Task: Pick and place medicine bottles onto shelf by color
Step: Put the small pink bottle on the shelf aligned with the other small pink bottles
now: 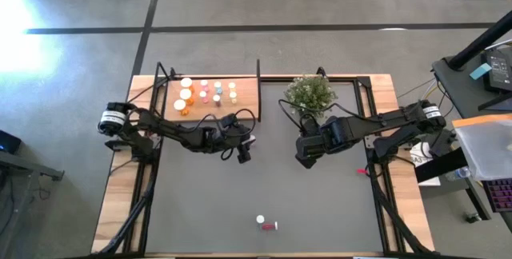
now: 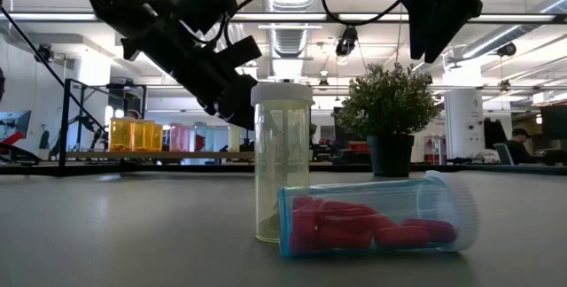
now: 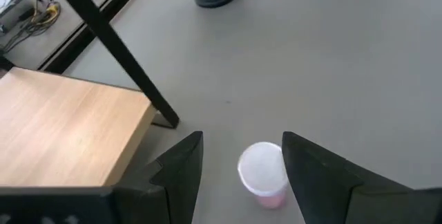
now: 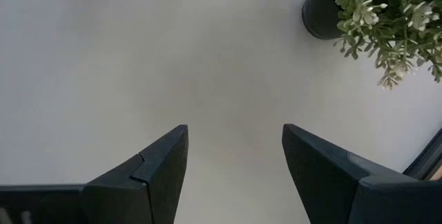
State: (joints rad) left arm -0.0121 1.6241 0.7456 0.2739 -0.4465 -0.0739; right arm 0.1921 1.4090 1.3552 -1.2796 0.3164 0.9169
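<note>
Just past the spread fingers of the left claw (image 3: 242, 175) stands a pink bottle (image 3: 263, 175) on the mat, not yet gripped, just off the shelf (image 3: 62, 131) corner. Beyond it, most bottles (image 1: 204, 93) already sit on the shelf. At the near edge of the mat, a yellow bottle (image 2: 282, 159) and a red bottle (image 2: 376, 216) remain. The right claw (image 4: 235, 175) hangs open, empty, near the plant (image 1: 310, 93).

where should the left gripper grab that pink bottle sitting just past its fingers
Grip the pink bottle around its round body just below the white cap, coming in at a slant from above. It stands upright on the grey mat, beside the shelf, and the left gripper is still above and short of it with open fingers, so it must move to the bottle before closing on both curved sides.
</note>
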